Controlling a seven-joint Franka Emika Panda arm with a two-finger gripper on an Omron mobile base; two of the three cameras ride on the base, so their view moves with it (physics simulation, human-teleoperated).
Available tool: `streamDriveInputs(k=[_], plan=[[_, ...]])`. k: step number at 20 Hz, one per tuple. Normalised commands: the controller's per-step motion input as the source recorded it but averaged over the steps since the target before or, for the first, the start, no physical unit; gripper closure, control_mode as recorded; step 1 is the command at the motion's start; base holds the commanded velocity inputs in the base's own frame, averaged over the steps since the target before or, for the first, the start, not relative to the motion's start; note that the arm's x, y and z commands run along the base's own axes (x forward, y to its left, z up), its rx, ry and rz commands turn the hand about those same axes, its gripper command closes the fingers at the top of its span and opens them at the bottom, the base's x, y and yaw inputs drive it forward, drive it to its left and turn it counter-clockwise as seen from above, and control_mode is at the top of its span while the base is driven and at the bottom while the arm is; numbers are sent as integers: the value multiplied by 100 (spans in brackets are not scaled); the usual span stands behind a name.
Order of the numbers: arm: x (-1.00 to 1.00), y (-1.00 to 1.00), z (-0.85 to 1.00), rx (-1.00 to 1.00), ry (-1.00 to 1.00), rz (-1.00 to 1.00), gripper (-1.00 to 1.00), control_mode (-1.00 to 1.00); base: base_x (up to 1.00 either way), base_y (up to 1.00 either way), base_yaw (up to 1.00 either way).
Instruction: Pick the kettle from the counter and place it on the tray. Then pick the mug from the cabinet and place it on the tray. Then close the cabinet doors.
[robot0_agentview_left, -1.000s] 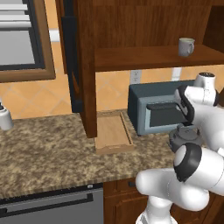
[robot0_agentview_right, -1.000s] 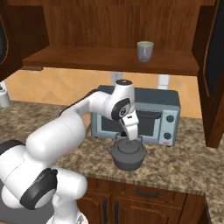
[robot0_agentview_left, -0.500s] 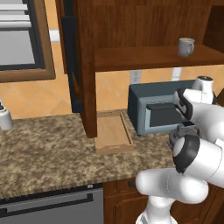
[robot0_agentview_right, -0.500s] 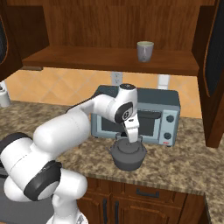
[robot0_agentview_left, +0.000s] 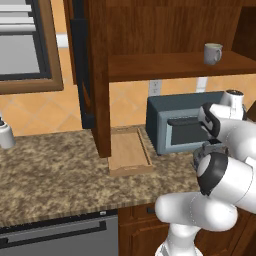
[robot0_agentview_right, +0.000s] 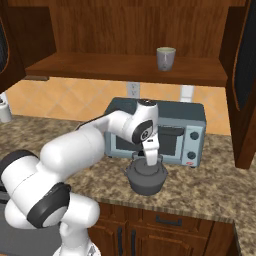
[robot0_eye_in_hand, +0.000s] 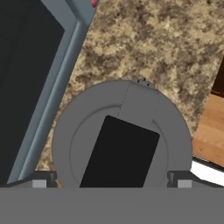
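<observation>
While over the round grey kettle (robot0_agentview_right: 146, 177) — claw (robot0_agentview_right: 152, 161) spread wide; granite counter (robot0_agentview_right: 210, 187) speckled

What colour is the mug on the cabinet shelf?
Pale grey-beige mug, darker inside; clearest in the right base view.

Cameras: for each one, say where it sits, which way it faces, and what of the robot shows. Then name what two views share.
Left base view: behind the arm to its left, facing the counter, tray and open cabinet; the arm rises at lower right.
Right base view: behind the arm to its right, facing the microwave and kettle; the arm reaches from lower left.
Hand view: on the hand, looking straight down on the kettle; tool open.
Shared: the mug on the shelf shows in both base views.
</observation>
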Motion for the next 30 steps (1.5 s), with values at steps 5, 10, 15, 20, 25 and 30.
streamDriveInputs(k=[5, 10, 15, 20, 25, 30], plan=[[0, 0, -7, 0, 0, -2, 100, -100, 0, 0, 0], [0, 0, 0, 0, 0, 0, 100, -100, 0, 0, 0], [-31, 3, 16, 0, -2, 0, 100, -100, 0, 0, 0], [-19, 37, 51, 0, -2, 0, 100, -100, 0, 0, 0], [-1, 77, 40, 0, -2, 0, 100, -100, 0, 0, 0], [-11, 85, 39, 0, -5, 0, 100, -100, 0, 0, 0]])
